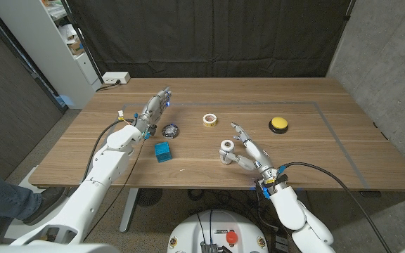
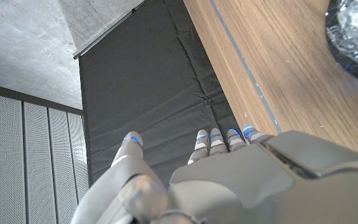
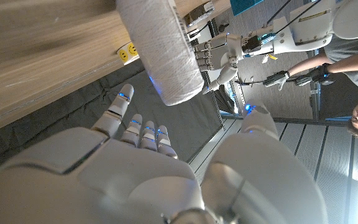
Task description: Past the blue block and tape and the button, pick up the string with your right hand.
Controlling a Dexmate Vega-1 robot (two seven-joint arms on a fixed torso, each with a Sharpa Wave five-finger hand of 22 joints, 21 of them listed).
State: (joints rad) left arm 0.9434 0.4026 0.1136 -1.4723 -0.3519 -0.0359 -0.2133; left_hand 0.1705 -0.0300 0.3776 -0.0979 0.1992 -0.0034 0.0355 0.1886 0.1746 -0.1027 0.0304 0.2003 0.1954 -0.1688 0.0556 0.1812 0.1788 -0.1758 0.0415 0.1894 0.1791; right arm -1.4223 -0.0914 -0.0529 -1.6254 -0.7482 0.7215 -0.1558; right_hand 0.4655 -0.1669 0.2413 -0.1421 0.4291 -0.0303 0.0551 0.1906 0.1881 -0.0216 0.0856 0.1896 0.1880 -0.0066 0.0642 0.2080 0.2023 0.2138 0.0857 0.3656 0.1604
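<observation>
Items: 1 string spool (image 1: 226, 152), 1 tape (image 1: 209, 119), 1 button (image 1: 279, 125), 1 block (image 1: 162, 152); both hands (image 1: 248, 154) (image 1: 155, 109) released.

Wooden table (image 1: 329, 151): blue block (image 1: 162, 151), tape (image 1: 209, 119), button (image 1: 278, 124), string (image 1: 226, 150).

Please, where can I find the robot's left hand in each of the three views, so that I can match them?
Head view: left hand on the table's far left part, beside a dark round thing.
Left wrist view: left hand in the foreground, fingers reaching past the table's edge.
Right wrist view: left hand small, behind the string.
Shared landmark: the wooden table.
</observation>
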